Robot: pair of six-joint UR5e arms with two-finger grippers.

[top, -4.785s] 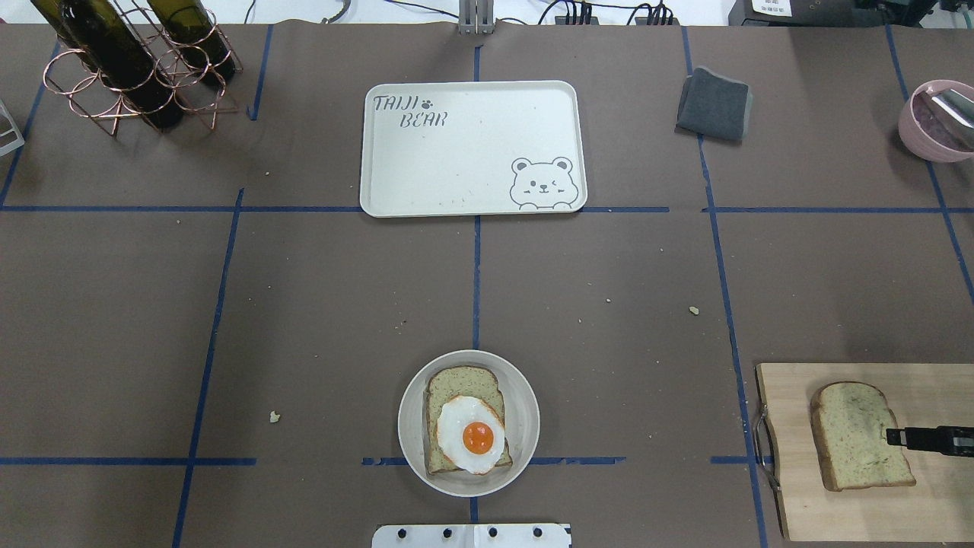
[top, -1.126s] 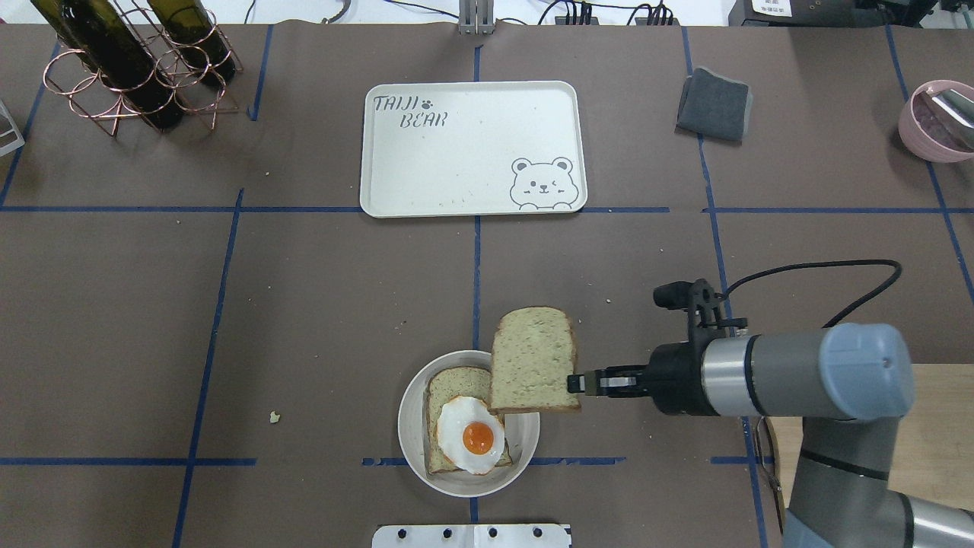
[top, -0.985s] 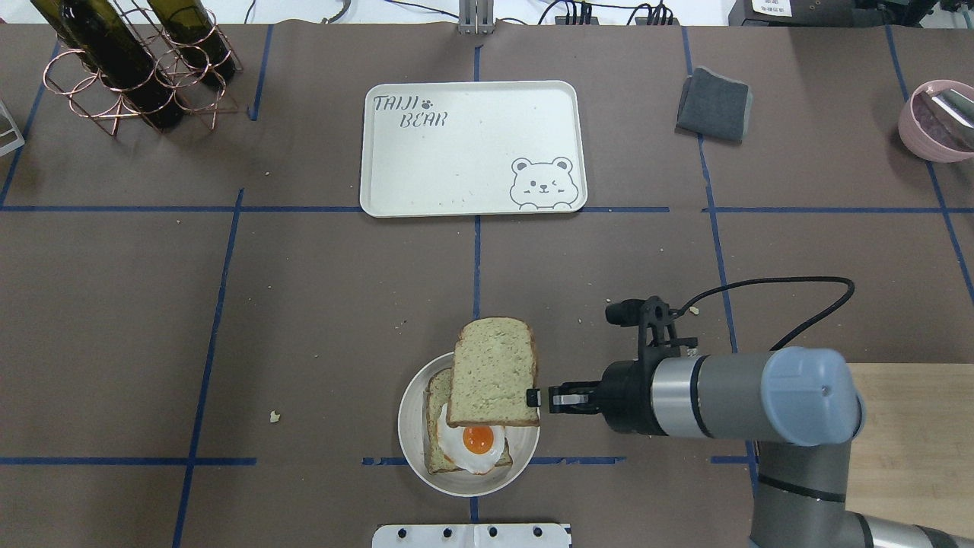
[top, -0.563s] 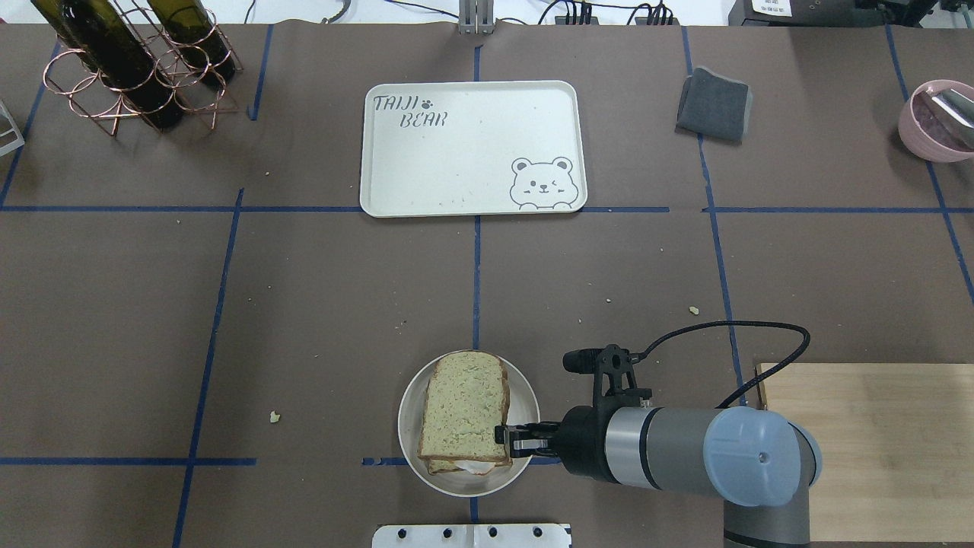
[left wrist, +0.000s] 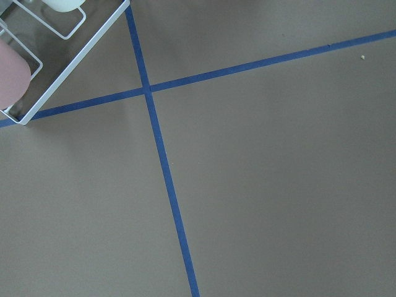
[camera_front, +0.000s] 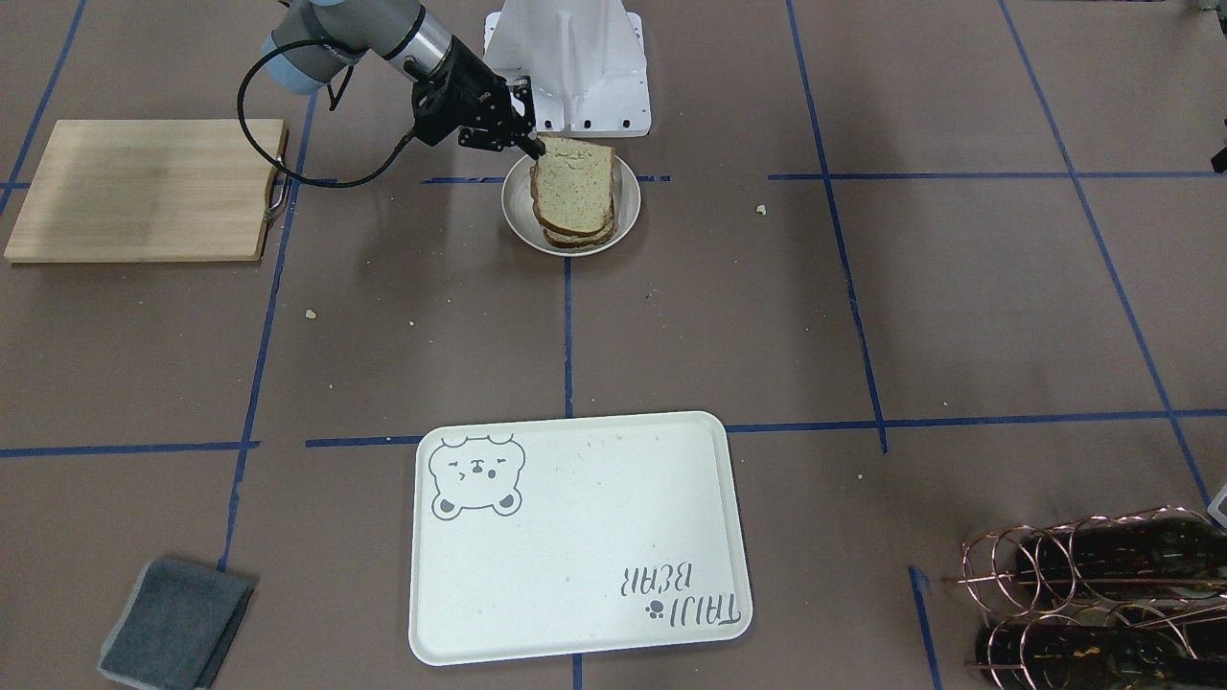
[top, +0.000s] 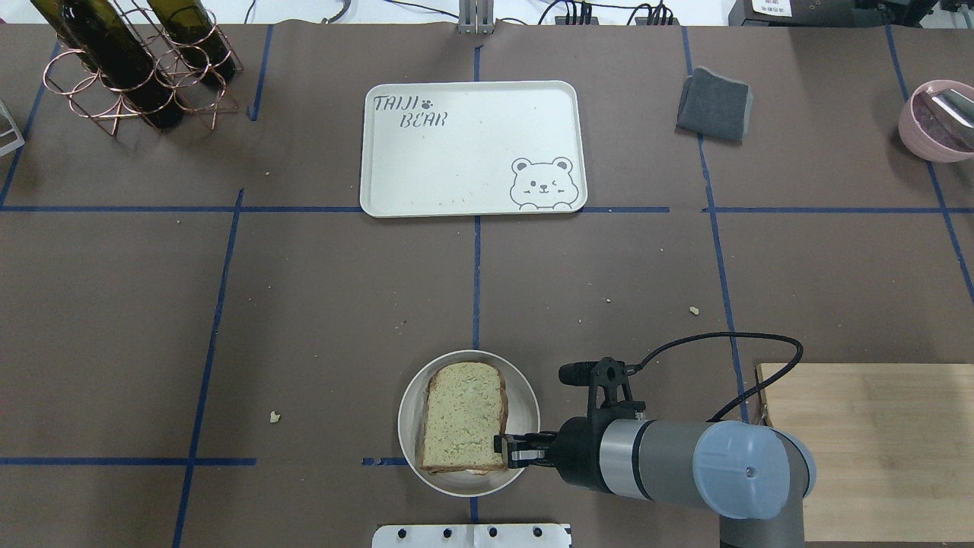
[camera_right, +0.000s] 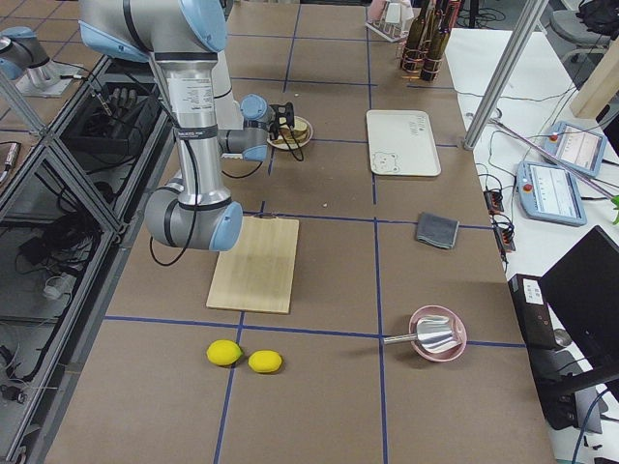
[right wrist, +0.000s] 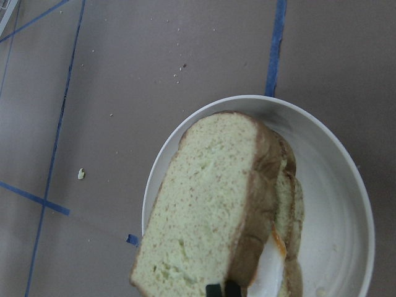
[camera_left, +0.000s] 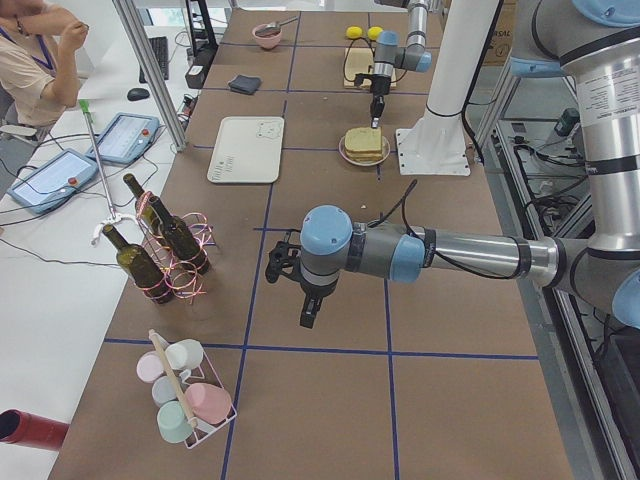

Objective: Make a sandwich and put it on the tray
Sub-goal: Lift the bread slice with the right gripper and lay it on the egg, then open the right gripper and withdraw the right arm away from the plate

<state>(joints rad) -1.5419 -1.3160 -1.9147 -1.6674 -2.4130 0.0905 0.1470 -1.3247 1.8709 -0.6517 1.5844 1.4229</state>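
Sandwich [top: 464,415] on round plate [top: 525,403], at middle of surface's robot-side edge; egg white [right wrist: 269,272] peeking from under top slice [right wrist: 204,210]. Right jaws clenched on that slice's corner, held end raised. Tray [top: 472,175] well apart, toward far edge. Left jaws over bare surface toward left end; cannot tell whether clenched or released.

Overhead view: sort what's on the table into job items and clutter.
Job: sandwich, round plate under it, tray, cutting board, right gripper at the sandwich's edge.
Lying about: grey cloth, wine bottles, pink bowl.
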